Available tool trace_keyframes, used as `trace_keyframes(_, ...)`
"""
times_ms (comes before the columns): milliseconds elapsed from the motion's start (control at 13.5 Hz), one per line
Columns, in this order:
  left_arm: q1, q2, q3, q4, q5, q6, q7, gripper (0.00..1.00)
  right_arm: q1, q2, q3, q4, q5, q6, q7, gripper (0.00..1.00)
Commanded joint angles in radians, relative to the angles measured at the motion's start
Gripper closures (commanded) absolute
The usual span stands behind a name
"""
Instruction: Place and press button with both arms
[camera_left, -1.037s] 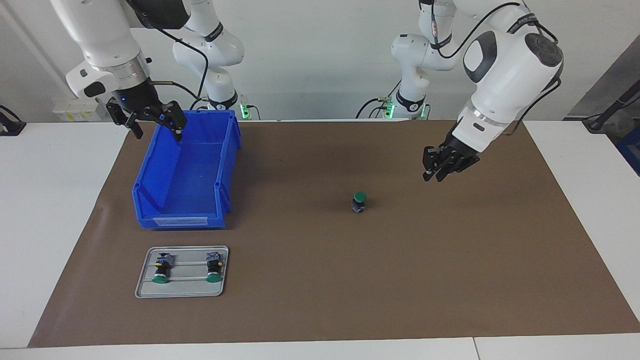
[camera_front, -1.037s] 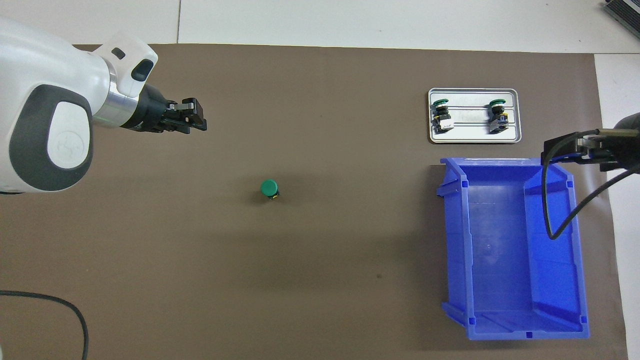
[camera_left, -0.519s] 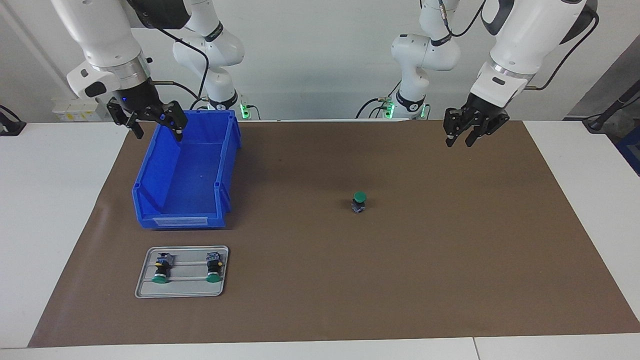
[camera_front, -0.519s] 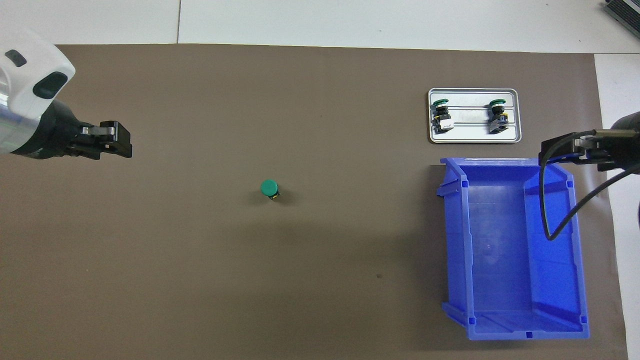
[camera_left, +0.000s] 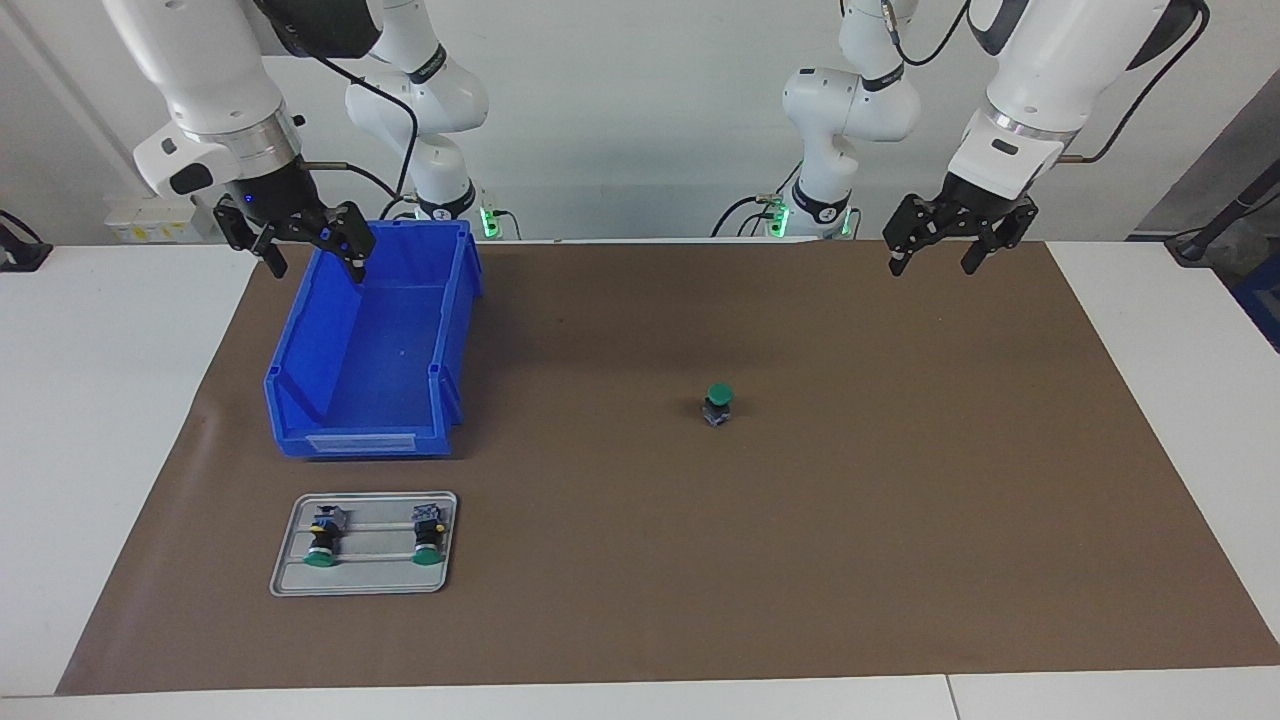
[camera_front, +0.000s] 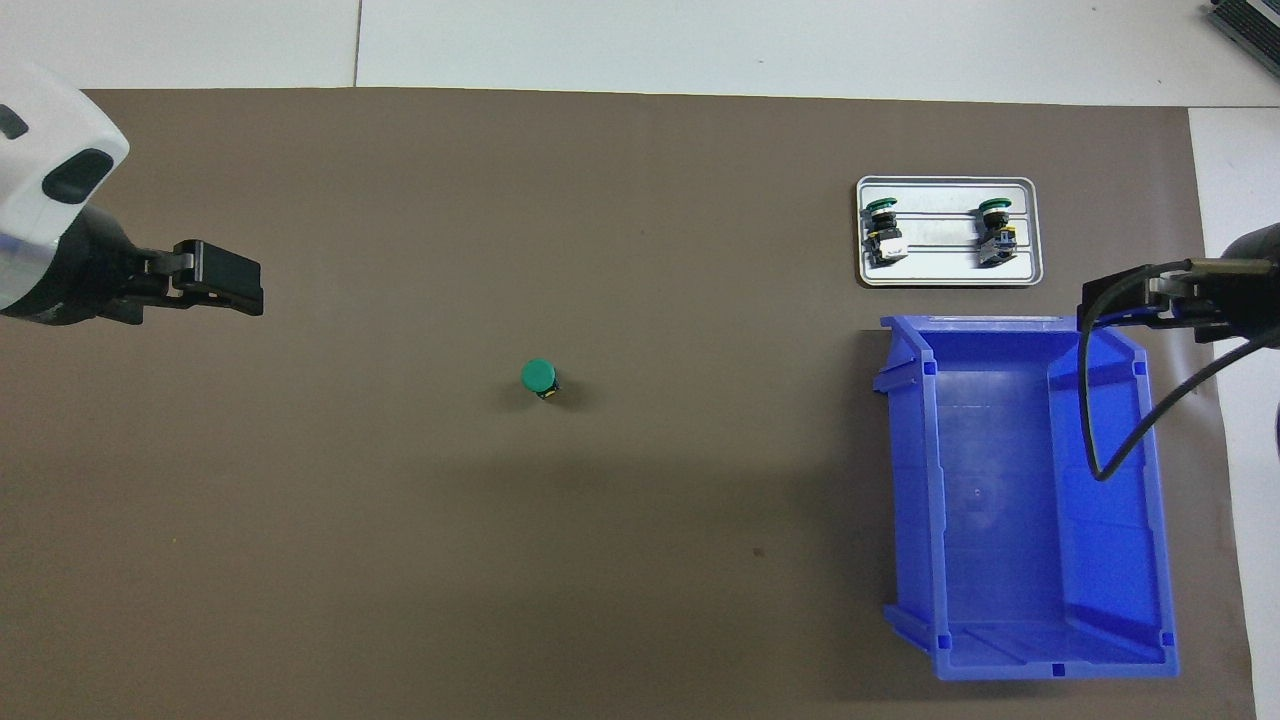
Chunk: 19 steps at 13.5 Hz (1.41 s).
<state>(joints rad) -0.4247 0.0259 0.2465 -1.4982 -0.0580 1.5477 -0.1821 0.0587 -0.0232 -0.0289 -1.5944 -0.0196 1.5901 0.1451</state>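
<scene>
Left hand (camera_left: 942, 247) hangs at the upper right of the facing frame, fingers spread apart and holding nothing, above the brown mat (camera_left: 640, 600) on the worktop. Right hand (camera_left: 297, 243), at the upper left of that frame, is likewise spread and empty over the rim of the blue bin (camera_left: 372, 345). The green-capped button (camera_left: 717, 403) stands upright on the mat just right of frame centre, alone. Two more buttons lie on the metal tray (camera_left: 365, 583) at the lower left.

The standing button looks top-heavy on its small base, so an off-centre press could tip it or skid it.

In the overhead frame the right hand sits mostly cut off at the right edge, with a cable crossing the bin.
</scene>
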Motion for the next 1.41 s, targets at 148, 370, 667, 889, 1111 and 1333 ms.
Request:
trace_keyframes(148,0.024,-0.023,-0.003,-0.028,0.021,0.009,-0.016,0.0,-0.017,-0.003,0.006,0.008,0.02,-0.016,-0.022,0.0)
trace_keyframes(370,0.032,-0.027,-0.009,-0.037,0.021,0.037,-0.016,0.0,-0.011,-0.004,0.006,0.007,0.018,-0.019,-0.021,0.0)
trace_keyframes(667,0.355,-0.034,-0.46,-0.075,0.024,0.083,-0.195,0.09,-0.011,-0.004,0.006,0.008,0.02,-0.018,-0.021,0.0)
trace_keyframes(889,0.356,-0.104,-0.546,-0.198,0.055,0.13,-0.218,0.1,-0.011,-0.004,0.006,0.008,0.018,-0.018,-0.021,0.0)
trace_keyframes(1111,0.301,-0.144,-0.549,-0.341,0.053,0.244,-0.267,0.15,-0.011,-0.004,0.006,0.008,0.02,-0.018,-0.021,0.0)
trace_keyframes(1333,0.255,-0.071,-0.55,-0.366,0.053,0.345,-0.331,0.27,-0.011,-0.004,0.006,0.008,0.02,-0.018,-0.021,0.0)
